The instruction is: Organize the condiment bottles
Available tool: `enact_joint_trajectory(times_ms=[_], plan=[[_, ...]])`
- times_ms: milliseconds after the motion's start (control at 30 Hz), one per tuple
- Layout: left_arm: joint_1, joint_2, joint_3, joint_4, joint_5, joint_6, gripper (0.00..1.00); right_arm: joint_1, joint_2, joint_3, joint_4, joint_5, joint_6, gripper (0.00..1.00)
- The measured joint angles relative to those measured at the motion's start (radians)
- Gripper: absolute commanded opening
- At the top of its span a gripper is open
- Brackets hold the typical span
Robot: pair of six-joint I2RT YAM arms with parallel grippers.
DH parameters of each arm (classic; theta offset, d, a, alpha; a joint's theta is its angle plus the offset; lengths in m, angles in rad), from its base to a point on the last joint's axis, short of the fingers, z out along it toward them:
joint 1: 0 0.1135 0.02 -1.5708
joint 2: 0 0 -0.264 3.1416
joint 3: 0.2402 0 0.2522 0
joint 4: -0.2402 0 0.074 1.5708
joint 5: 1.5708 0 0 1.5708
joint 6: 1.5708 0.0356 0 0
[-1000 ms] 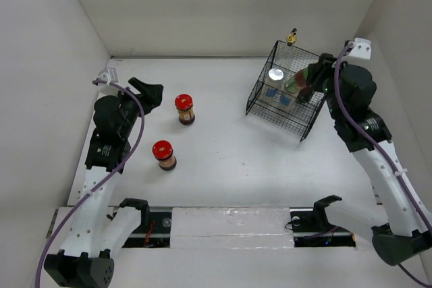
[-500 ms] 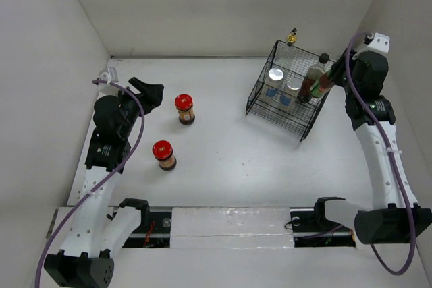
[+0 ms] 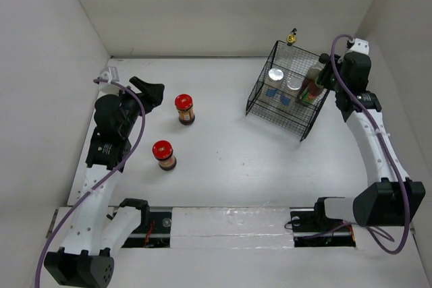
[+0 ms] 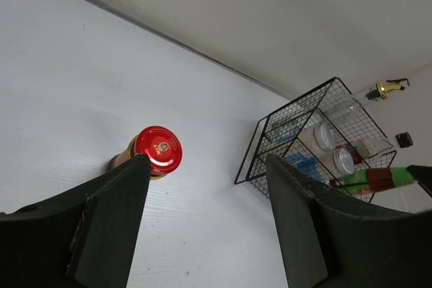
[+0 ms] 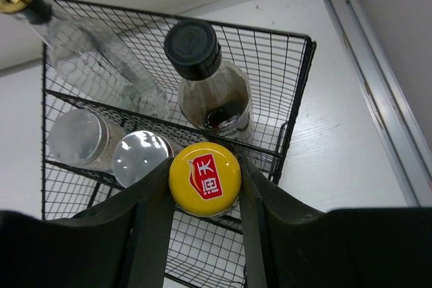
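R gripper (image 5: 204, 170) clenched on neck of yellow-capped green bottle (image 5: 204, 183), held at right side of wire basket (image 3: 260, 102), just beside black-capped bottle (image 5: 202, 79); can't tell if base is seated. Prob glass: stiff, smooth, some weight, breakable, so neck grip under cap looks right, keep it upright. L gripper (image 4: 206, 180) released, nothing in it, red-lidded jar (image 4: 156, 151) near. Vs 1 s ago: R arm pulled back to right, bottle shifted from basket middle to right side; L arm & jar same

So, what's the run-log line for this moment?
right gripper shut on yellow-capped bottle at basket | left gripper open, empty | red-lidded jars outside basket
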Motion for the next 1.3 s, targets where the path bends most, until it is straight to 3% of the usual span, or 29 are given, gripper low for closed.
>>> enact_joint_trajectory(times_ms=[367,867,1100,1300], plan=[[0.000,0.015,0.000,0.008,0.002,0.000,0.65,0.082,0.124,-0.004,-0.002,0.093,-0.012,0.30],[0.000,0.015,0.000,0.008,0.002,0.000,0.65,0.155,0.177,-0.008,-0.001,0.302,-0.008,0.32],[0.000,0.015,0.000,0.008,0.002,0.000,0.65,0.155,0.197,-0.013,0.000,0.332,0.005,0.44],[0.000,0.015,0.000,0.007,0.003,0.000,0.65,0.154,0.189,-0.013,0.033,0.328,0.017,0.65]])
